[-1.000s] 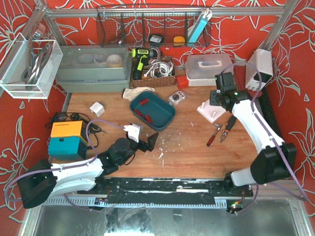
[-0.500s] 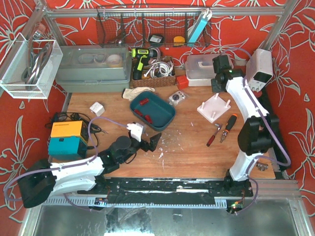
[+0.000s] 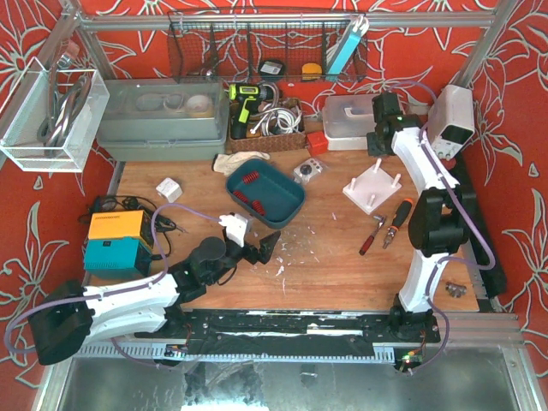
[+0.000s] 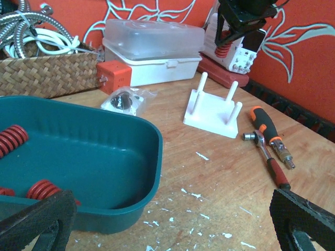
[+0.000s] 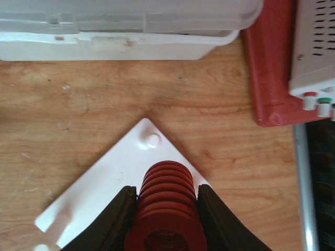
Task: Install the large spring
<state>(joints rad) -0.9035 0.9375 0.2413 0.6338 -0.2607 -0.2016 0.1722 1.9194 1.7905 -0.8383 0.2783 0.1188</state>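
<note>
Since the earlier frames, the right arm has folded upward and drawn back towards the rear of the wooden table (image 3: 325,257). Its wrist now stands in front of the clear-lidded white box (image 3: 353,118) rather than directly over the white plastic peg base (image 3: 374,187). The left arm shows no notable change.

Right claw (image 3: 378,144): closed most of the way, both fingers pressed against the sides of the large red coil spring (image 5: 167,201). The spring is held with its open end towards the wrist camera. It hangs in the air above the far corner of the peg base and does not touch it. No peg is inside the spring. The pegs stand upright, and one is seen end-on just beyond the spring.

Left claw (image 3: 261,247): fully spread and holding nothing. It sits low at the near side of the teal plastic tray (image 4: 153,157). Several more red springs (image 4: 43,189) lie in that tray.
</note>
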